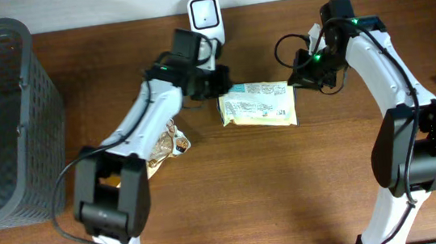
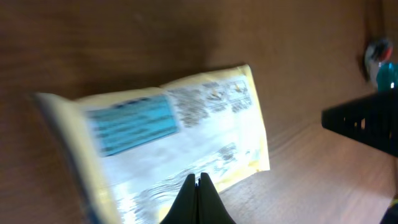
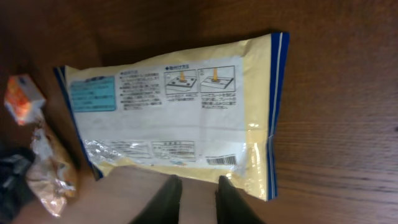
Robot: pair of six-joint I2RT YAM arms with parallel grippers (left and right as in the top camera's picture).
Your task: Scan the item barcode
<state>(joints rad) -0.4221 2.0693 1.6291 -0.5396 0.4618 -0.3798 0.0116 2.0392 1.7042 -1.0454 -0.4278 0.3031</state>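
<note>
Closest in, a crumpled snack bag (image 1: 170,146) lies on the table under the left arm, not in play. Just beyond it is the task's thing: the yellow pouch (image 1: 258,105), flat on the wood between the two arms, printed side up.

The left gripper (image 2: 199,182) sits at the pouch's left end with its fingers pressed together over the edge. I cannot tell whether they pinch the film. The right gripper (image 3: 194,183) hovers at the opposite end, fingers a little apart with bare wood between them, holding nothing. The barcode (image 3: 222,160) shows near that corner.

Furthest back, the white scanner (image 1: 205,14) stands at the table's far edge, near the pouch but apart from it.

My read: the pouch is reached and flanked, but the barcode is not yet facing the scanner — lifting, aiming and scanning all remain.
</note>
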